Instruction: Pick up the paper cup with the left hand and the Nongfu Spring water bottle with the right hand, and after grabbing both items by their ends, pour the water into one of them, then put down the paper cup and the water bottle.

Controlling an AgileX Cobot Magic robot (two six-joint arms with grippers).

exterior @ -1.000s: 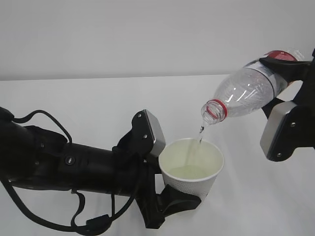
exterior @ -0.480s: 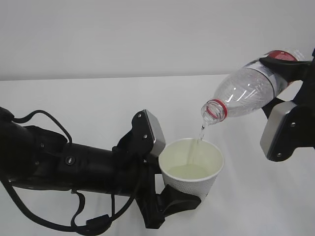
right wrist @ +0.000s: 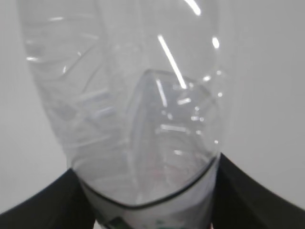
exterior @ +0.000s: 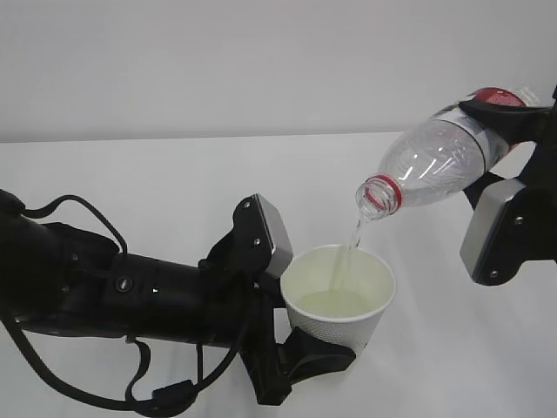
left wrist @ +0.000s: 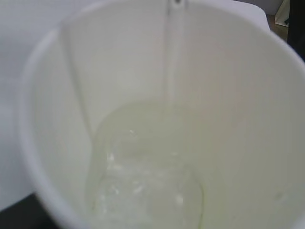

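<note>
the left hand (exterior: 300, 344) reaches in from the lower left of the frame and grasps the paper cup (exterior: 339, 296) at its base, holding it upright at lower centre above the white table (exterior: 157, 174). at the upper right, the right hand (exterior: 513, 131) clenches the label end of the nongfu spring water bottle (exterior: 435, 165), tilted with its red-ringed mouth down and to the left, just above the cup's rim. a thin stream of the water (exterior: 352, 239) falls from the mouth into the cup, pooling at its bottom (left wrist: 143, 181).
</note>
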